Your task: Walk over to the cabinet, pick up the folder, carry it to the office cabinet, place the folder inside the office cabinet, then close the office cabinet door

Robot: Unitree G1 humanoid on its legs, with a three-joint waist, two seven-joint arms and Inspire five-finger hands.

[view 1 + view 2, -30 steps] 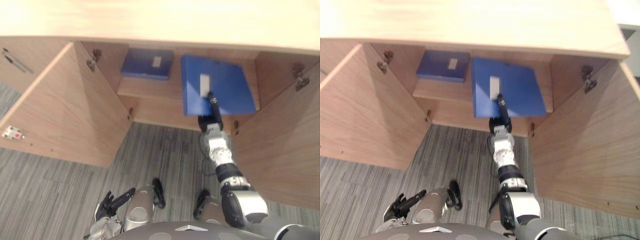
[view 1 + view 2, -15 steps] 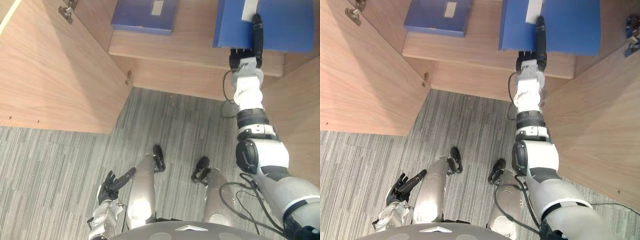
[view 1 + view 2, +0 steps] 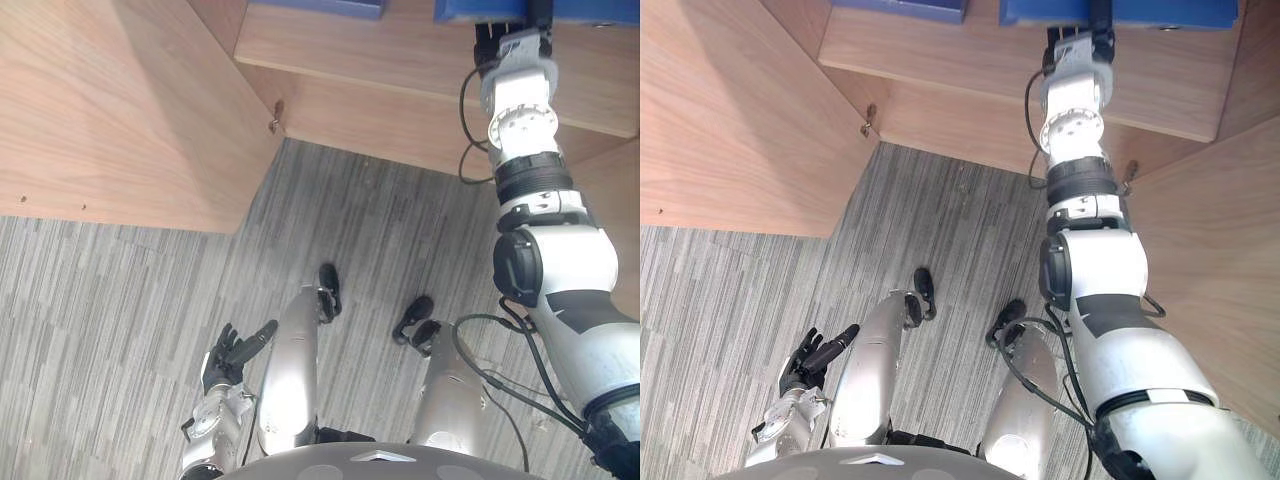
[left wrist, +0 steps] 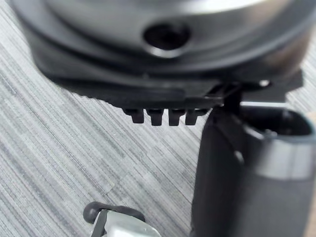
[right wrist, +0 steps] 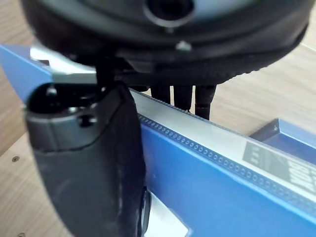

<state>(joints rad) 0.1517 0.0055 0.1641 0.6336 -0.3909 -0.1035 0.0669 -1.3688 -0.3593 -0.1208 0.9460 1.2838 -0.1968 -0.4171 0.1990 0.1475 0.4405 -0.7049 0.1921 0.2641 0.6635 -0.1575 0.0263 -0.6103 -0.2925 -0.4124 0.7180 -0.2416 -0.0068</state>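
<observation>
Nearest, over the striped grey carpet (image 3: 120, 300), the left hand (image 3: 235, 350) hangs idle at the robot's side, fingers straight and loosely spread. Further out, the right arm stretches to the wooden shelf (image 3: 380, 50) of the cabinet, beside its open right door (image 3: 120, 110). At the top edge of the head views the right hand (image 3: 1080, 35) meets the blue folder (image 3: 1170, 12), which lies on that shelf. The grip itself is cut off there. The right wrist view supplies it: the thumb (image 5: 84, 163) lies across the folder's blue face while the fingers (image 5: 180, 96) go behind its grey-edged side, so the folder is pinched between them. A second blue folder (image 3: 320, 5) lies further left on the shelf, apart from the first. The blue corner beyond the held folder in the wrist view is possibly that one.
</observation>
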